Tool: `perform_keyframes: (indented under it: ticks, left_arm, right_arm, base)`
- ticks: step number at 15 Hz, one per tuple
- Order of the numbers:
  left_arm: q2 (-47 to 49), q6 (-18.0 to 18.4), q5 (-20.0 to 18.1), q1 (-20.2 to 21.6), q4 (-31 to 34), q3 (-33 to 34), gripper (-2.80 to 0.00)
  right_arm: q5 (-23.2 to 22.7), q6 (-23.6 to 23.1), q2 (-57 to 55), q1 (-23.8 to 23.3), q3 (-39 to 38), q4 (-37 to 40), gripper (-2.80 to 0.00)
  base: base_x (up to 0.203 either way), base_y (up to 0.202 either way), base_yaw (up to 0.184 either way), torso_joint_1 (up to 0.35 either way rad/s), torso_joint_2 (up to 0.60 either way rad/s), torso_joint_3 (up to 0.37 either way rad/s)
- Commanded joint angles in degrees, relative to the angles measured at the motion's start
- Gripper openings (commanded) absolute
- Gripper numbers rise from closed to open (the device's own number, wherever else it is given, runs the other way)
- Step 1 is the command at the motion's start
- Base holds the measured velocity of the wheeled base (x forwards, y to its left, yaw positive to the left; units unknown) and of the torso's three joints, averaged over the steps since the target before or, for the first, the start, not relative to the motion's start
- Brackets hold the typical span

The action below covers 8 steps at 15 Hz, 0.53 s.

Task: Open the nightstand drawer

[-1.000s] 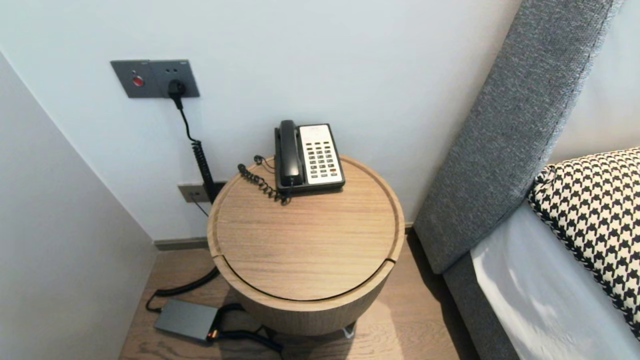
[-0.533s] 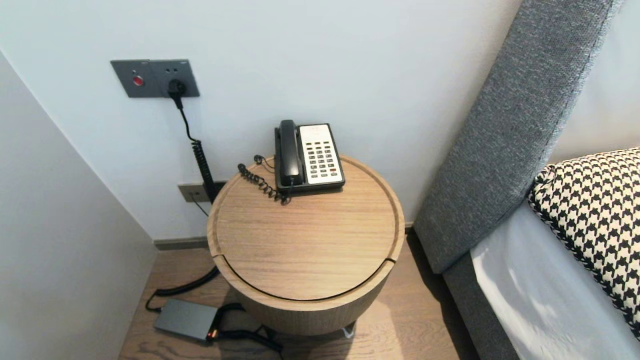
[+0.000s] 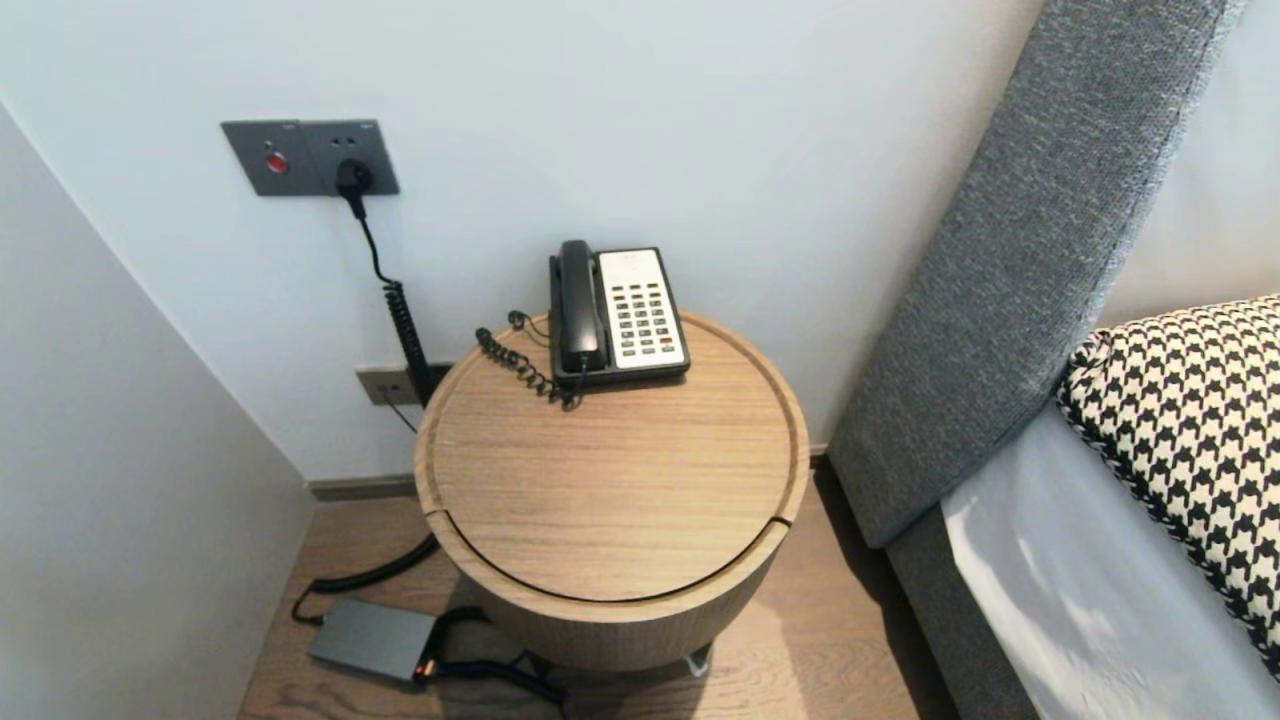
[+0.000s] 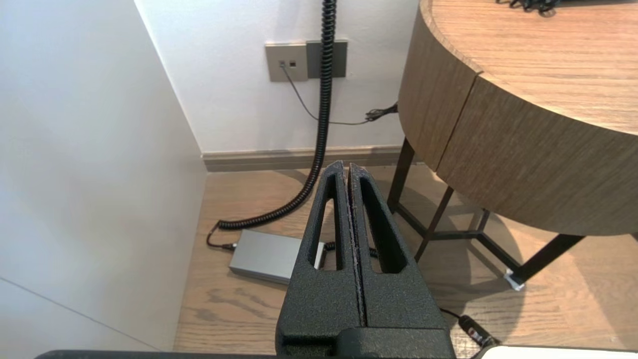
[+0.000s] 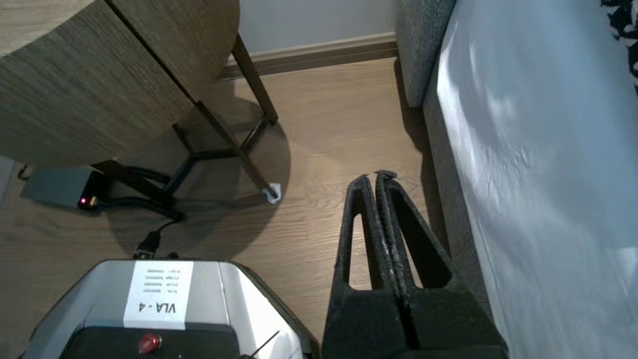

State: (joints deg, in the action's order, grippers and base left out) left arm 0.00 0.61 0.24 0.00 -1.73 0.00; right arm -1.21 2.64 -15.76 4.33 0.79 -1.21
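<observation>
While both arms hang low at the robot's sides, the left tool (image 4: 348, 167) points out over the wooden floor (image 4: 239, 309) to the left of the round desk (image 4: 523, 149). Its two black fingers are pressed flat together with nothing between them. Nearest to it is a grey power brick (image 4: 266, 254), which lies flat on the floor beyond the fingertips, close to the white side wall and near the desk's dark legs. A black coiled cable (image 4: 323, 99) drops down the far wall, passes a low wall socket (image 4: 305, 60) and curls across the floor to the brick. Higher on that wall, a dark switch plate (image 3: 310, 155) carries the cable's plug.

On the far edge of the desk stands a telephone (image 3: 615, 315). Its black handset rests in the cradle on the left side, and its curly cord trails off to the left across the wood.

Further right, the right tool (image 5: 376, 175) hangs over bare floor in the gap between the desk's foot (image 5: 272, 193) and the bed (image 5: 523, 124), closer to the bed. Its fingers are closed against each other and grip nothing. The robot's grey base (image 5: 159, 294) sits on the near side, to the left of this tool. A grey padded headboard (image 3: 1020, 270) rises at the far end of the bed, and a black-and-white houndstooth pillow (image 3: 1190, 400) lies on the white sheet at the far right.
</observation>
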Motion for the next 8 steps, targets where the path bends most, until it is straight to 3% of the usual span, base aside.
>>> perform_keyframes:
  ticks: [1,6,8]
  left_arm:
    - [-0.1,0.0,-0.1,0.0,0.0,0.7,-2.80]
    - [-0.1,0.0,0.0,0.0,0.0,0.7,-2.80]
    - [-0.1,0.0,0.0,0.0,0.0,0.7,-2.80]
  right_arm:
    - [1.3,0.0,-0.2,1.4,-1.7,-1.8,-2.80]
    - [3.1,0.5,-0.3,1.0,-2.3,-2.3,-2.80]
    - [3.1,0.0,1.2,-3.7,-2.3,-2.4,-2.80]
  base:
    - [0.000,0.000,0.000,0.000,0.00,0.000]
    - [0.000,0.000,0.000,0.000,0.00,0.000]
    - [0.000,0.000,0.000,0.000,0.00,0.000]
